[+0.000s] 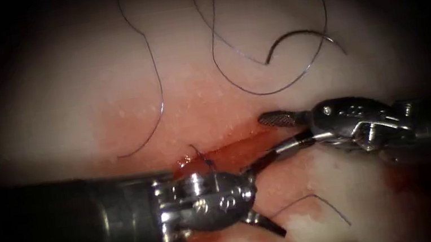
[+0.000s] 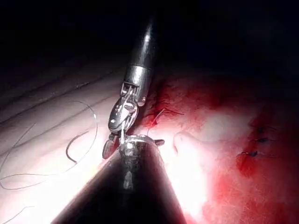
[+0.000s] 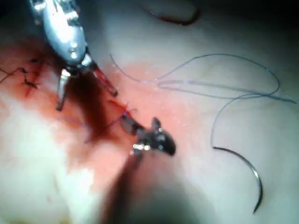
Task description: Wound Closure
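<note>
The curved needle (image 1: 294,35) lies free on the pale tissue (image 1: 53,105), to the right of and beyond the cut, not in the tissue; it also lies loose in the right wrist view (image 3: 245,165). Its thread (image 1: 155,78) trails in loops across the tissue. The red cut (image 1: 236,147) has a blue stitch (image 1: 203,160) at its left end. My left tool (image 1: 272,198) reaches in just below the cut, jaws spread wide, holding nothing. My right tool (image 1: 269,134) is at the cut's right part, jaws open and holding nothing. The two tools' nearest jaws almost meet.
Red fluid (image 1: 130,122) stains the tissue around the cut. A short loose thread end (image 1: 319,202) lies below the cut, to the right of the left tool. Earlier dark stitches (image 2: 254,140) sit further along the wound.
</note>
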Robot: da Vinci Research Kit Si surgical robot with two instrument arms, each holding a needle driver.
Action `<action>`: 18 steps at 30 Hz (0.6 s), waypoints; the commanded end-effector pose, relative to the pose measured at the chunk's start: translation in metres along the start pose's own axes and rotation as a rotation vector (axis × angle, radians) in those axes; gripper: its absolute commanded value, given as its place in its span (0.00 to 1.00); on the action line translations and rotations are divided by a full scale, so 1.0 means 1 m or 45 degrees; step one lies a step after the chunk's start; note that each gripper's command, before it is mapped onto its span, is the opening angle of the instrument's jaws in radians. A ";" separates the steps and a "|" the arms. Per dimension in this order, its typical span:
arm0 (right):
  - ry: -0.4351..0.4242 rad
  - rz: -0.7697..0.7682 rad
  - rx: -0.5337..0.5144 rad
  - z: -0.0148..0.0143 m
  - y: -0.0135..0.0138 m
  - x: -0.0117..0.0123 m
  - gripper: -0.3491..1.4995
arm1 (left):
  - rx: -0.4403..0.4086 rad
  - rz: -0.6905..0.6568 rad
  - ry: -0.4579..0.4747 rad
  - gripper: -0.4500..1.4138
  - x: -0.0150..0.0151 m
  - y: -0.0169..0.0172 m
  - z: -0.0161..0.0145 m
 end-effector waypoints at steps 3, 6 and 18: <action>0.002 -0.002 0.000 0.0009 0.0003 0.0001 0.89 | 0.005 0.013 0.000 0.71 0.0005 0.0004 0.0023; 0.001 -0.003 0.004 0.0008 0.0004 0.0000 0.89 | 0.005 0.028 0.002 0.67 0.0005 0.0007 0.0034; 0.002 -0.004 0.000 0.0009 0.0005 -0.0001 0.89 | -0.024 0.072 0.022 0.17 0.0004 0.0002 0.0056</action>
